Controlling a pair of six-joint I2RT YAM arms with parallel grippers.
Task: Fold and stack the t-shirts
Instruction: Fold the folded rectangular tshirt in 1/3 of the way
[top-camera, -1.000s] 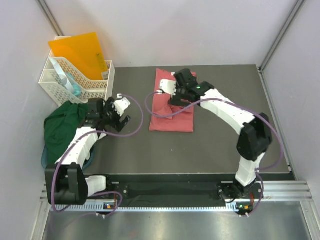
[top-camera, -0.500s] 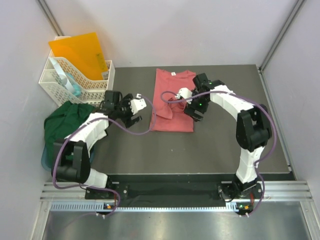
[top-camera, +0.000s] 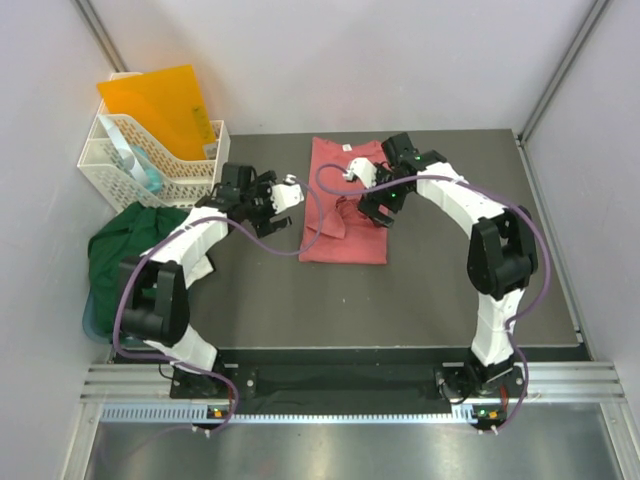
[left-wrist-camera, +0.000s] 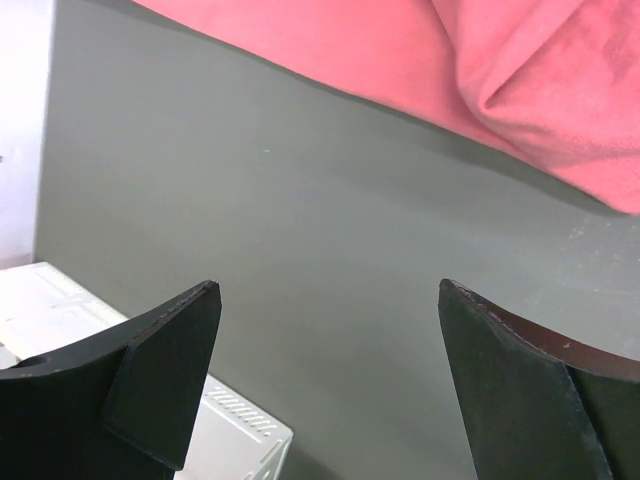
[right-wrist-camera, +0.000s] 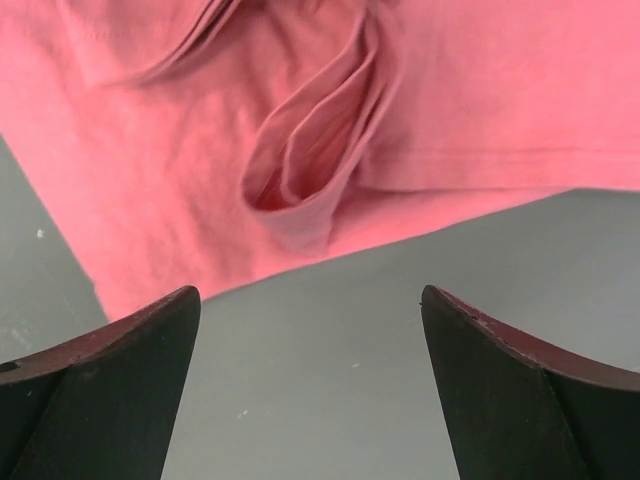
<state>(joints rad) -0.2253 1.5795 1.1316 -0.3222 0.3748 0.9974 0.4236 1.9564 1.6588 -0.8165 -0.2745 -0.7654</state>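
Wrist views show what the overhead hides: both pincers gape wide with nothing between their dark fingers. The left gripper (left-wrist-camera: 328, 290) hovers over the matte grey table (left-wrist-camera: 300, 200), near the salmon-pink t-shirt (left-wrist-camera: 520, 70); the right gripper (right-wrist-camera: 310, 295) hangs above a puckered fold at that shirt's edge. From above, the soft pink shirt lies rumpled mid-table toward the far side. The dark green t-shirt (top-camera: 125, 250) sits bunched at the table's left edge, beside a white lattice basket (top-camera: 95, 155) holding an orange folder (top-camera: 160, 105).

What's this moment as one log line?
left gripper: open, empty, beside pink t-shirt | right gripper: open, empty, at its edge | green t-shirt: heaped, far left
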